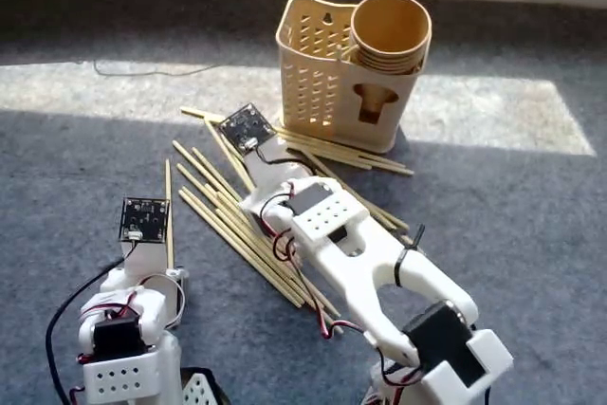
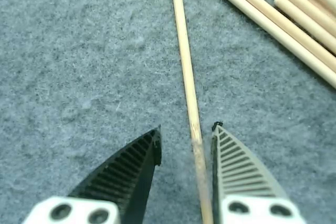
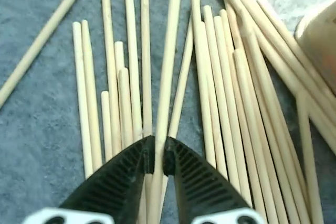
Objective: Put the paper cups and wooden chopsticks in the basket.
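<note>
Wooden chopsticks point(image 1: 248, 227) are lying in a loose heap on the grey carpet point(image 1: 531, 234), in front of the basket point(image 1: 313, 54). The basket is standing upright, and the paper cups point(image 1: 391, 30) are already sitting inside it as one stack.

One single chopstick point(image 2: 185, 66) is lying apart from the heap, on the left arm's side. The left fingers point(image 2: 223, 142) are standing apart, one on each side of this stick. The stick is running straight out between them along their own direction and is lying close against the light finger, well away from the black one.

The right fingers point(image 3: 151, 153) are resting over the heap, pressed together on the middle chopstick point(image 3: 171, 51). This stick is also pointing straight away from them, with its neighbours lying just beside it on both sides.

I judge that each arm is taking the stick nearest to it. For the left arm, the stick is lying along the fingers and not across them, so when they are closing the stick may be sliding or turning. The right arm is nearer to the basket, so its way there is looking shorter.
</note>
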Motion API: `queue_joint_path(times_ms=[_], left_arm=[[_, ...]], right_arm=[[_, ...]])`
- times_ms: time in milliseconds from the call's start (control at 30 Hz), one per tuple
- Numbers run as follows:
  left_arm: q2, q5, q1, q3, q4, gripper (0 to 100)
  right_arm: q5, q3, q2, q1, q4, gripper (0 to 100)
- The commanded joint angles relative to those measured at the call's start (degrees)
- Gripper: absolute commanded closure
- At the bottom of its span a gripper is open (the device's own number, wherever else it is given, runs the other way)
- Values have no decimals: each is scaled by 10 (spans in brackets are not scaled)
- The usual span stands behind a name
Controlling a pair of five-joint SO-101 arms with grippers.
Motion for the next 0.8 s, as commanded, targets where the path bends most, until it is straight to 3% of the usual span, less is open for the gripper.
queue_joint_path(times_ms=[0,767], left_arm=[[-4,4,-6,12,3,839],[-4,4,-6,12,3,839]], right_arm=[[-3,12,-59,-5,4,993],[-14,20,-276,80,-33,993]])
